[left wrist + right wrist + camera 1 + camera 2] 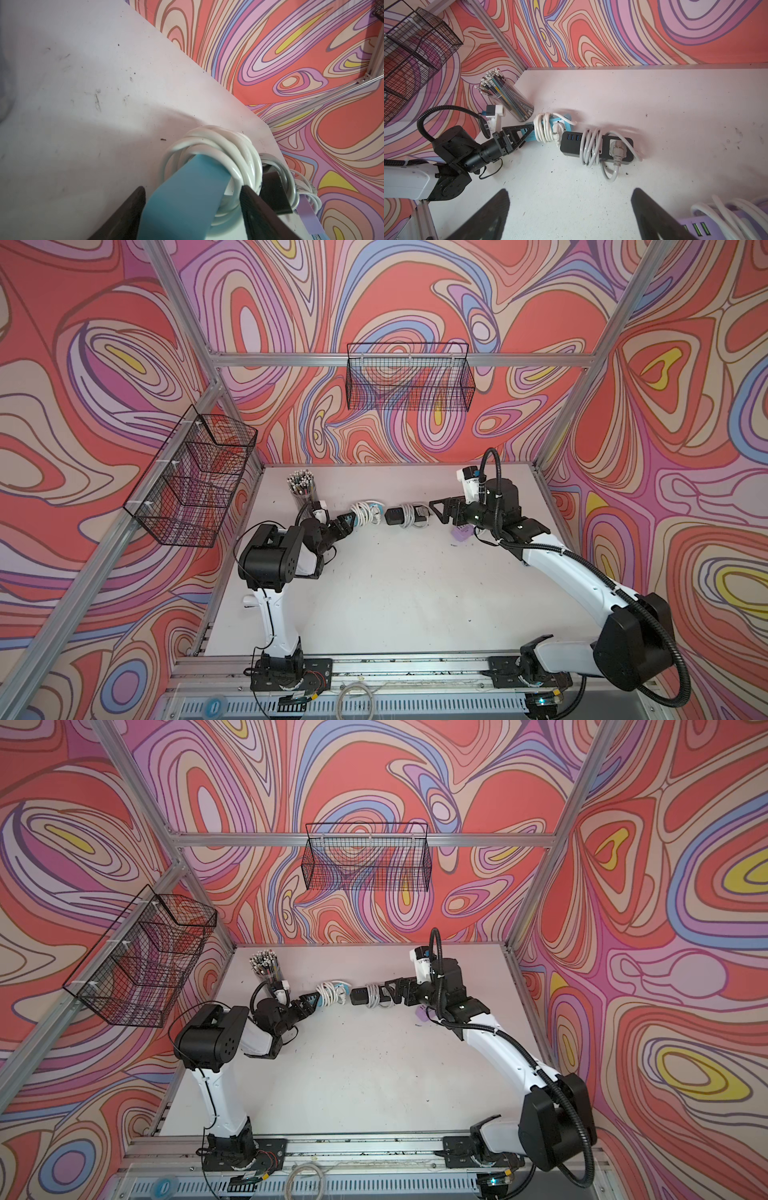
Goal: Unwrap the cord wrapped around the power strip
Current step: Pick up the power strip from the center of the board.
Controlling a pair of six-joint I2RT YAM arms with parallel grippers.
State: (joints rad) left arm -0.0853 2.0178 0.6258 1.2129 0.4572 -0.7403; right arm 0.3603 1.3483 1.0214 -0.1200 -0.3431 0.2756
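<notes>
A blue power strip (pixel 376 507) lies at the back of the table with a white cord (pixel 365 514) coiled round its middle. My left gripper (pixel 349 524) is at its left end. In the left wrist view the blue strip (pixel 187 197) runs between the two fingers of the left gripper (pixel 193 188), and the cord's loops (pixel 218 145) sit just past the tips. The jaws straddle the strip and stand open. My right gripper (pixel 436 512) hovers open by the right end of a black strip (pixel 395 516), with only bare table showing between its fingers (pixel 500 207).
The black strip (pixel 571 143) carries its own grey cord (pixel 589 145) and touches the blue one end to end. A purple strip (pixel 716 226) with a white cord lies under the right wrist. A cup of pencils (pixel 301 489) stands behind the left gripper. Wire baskets (pixel 191 477) hang on the walls.
</notes>
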